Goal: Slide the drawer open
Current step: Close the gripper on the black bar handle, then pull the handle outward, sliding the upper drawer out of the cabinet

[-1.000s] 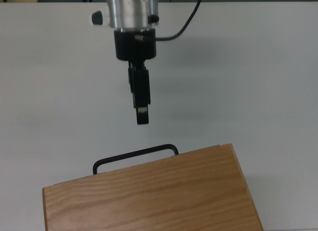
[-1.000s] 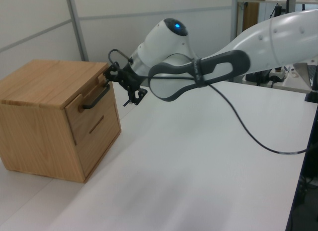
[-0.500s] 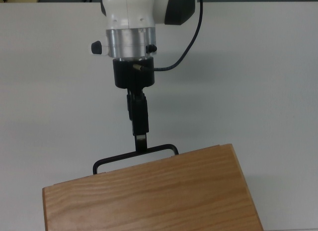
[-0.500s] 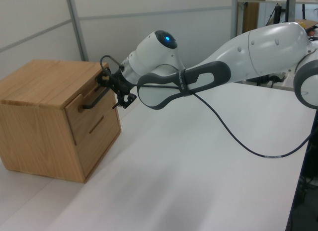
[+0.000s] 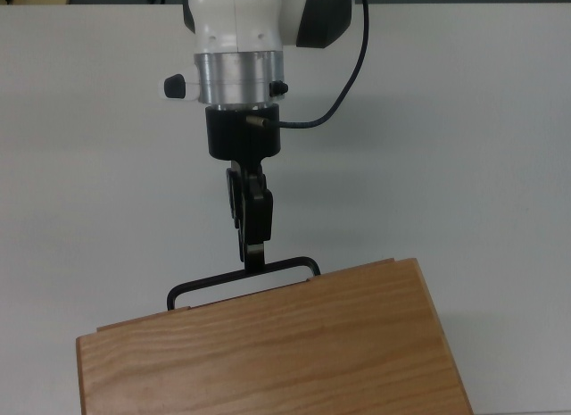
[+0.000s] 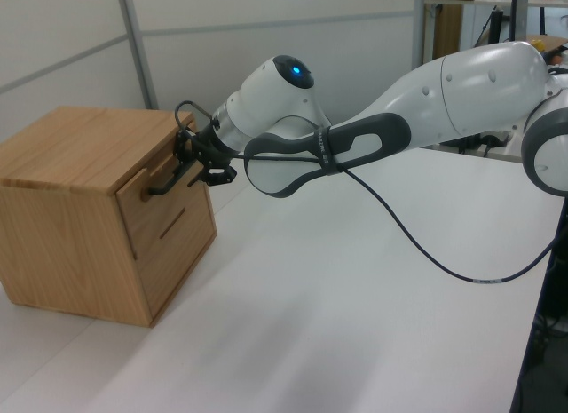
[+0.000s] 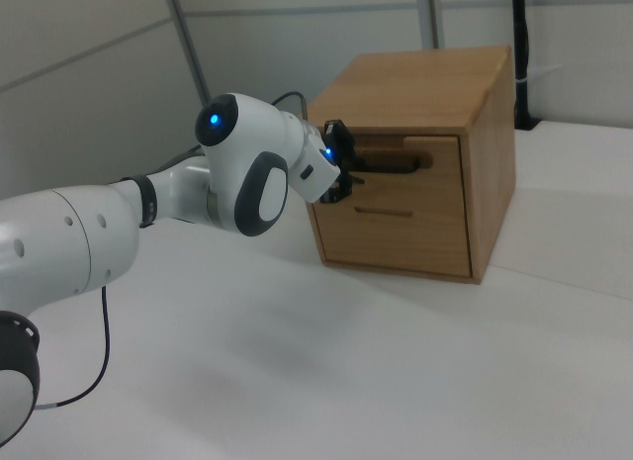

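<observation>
1. One arm only: gripper (image 5: pixel 255 257) sits at the black bar handle (image 5: pixel 214 284) of the drawer (image 6: pixel 164 198), fingertip overlapping the bar in the top view.
2. Finger state: closing around the bar, not released.
3. Drawer is the upper one in the wooden cabinet (image 7: pixel 435 79), front panel looks flush with the cabinet face.
4. Cabinet stands on the white table (image 6: pixel 355 289), at the left view's left.
</observation>
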Action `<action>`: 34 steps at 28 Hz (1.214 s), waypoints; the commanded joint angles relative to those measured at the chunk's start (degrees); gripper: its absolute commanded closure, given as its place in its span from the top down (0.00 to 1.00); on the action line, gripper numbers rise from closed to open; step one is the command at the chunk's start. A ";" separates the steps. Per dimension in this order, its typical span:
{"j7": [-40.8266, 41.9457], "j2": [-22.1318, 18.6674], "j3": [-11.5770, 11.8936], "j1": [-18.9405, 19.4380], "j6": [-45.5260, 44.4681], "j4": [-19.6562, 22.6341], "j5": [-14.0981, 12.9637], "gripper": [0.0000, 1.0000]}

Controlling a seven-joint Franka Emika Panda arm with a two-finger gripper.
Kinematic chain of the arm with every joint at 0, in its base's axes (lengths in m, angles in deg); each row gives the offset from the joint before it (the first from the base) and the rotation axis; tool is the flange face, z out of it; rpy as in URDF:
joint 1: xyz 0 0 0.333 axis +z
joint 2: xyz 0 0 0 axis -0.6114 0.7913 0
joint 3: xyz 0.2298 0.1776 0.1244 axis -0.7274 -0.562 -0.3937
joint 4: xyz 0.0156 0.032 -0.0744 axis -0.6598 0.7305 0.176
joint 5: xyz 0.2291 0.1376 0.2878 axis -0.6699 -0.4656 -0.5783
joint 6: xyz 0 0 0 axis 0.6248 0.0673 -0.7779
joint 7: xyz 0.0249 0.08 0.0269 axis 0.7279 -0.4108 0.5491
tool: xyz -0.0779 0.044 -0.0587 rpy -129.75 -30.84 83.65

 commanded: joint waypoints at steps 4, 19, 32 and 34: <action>0.91 2.02 0.17 0.26 0.46 -0.17 3.06 0.15; 1.35 -1.66 0.17 -0.09 -4.80 1.14 4.65 0.00; 3.02 -9.23 0.08 -0.18 -22.64 4.22 4.39 0.00; 3.28 -9.93 0.17 -0.18 -25.10 4.22 4.39 0.00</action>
